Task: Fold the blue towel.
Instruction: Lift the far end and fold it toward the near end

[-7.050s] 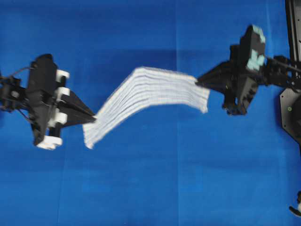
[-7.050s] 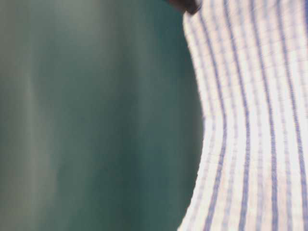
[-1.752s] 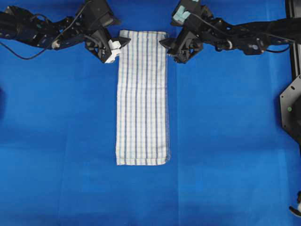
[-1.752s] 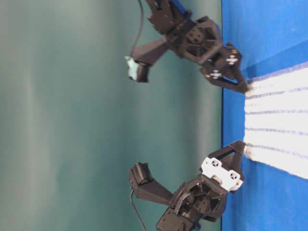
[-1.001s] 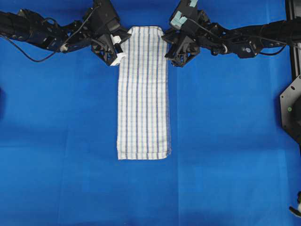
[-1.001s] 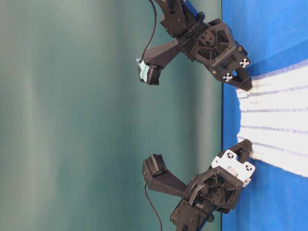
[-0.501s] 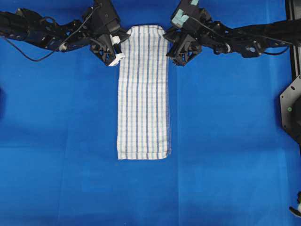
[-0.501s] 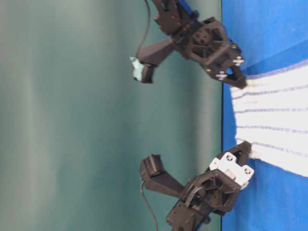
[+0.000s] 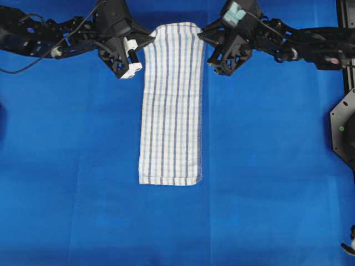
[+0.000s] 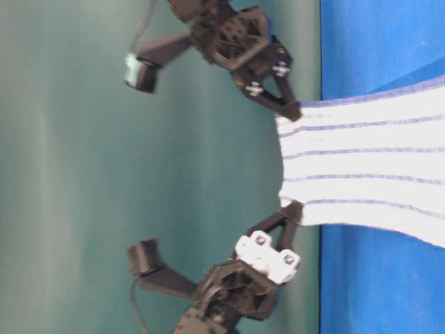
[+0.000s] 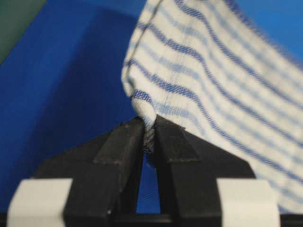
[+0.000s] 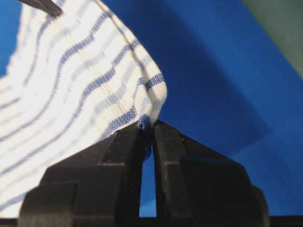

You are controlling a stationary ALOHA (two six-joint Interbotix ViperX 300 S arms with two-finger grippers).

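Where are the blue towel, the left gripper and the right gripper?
blue towel (image 9: 171,105), overhead view, middle of the striped cloth.
left gripper (image 11: 148,135), left wrist view, fingertips pinching a towel corner.
right gripper (image 12: 147,130), right wrist view, fingertips pinching the other far corner.

Blue towel (image 9: 171,105) hanging by two corners

The white, blue-striped strip is lying long and narrow on the blue cover, its far end lifting, one corner pinched in the left gripper (image 9: 148,37), the other in the right gripper (image 9: 203,34).
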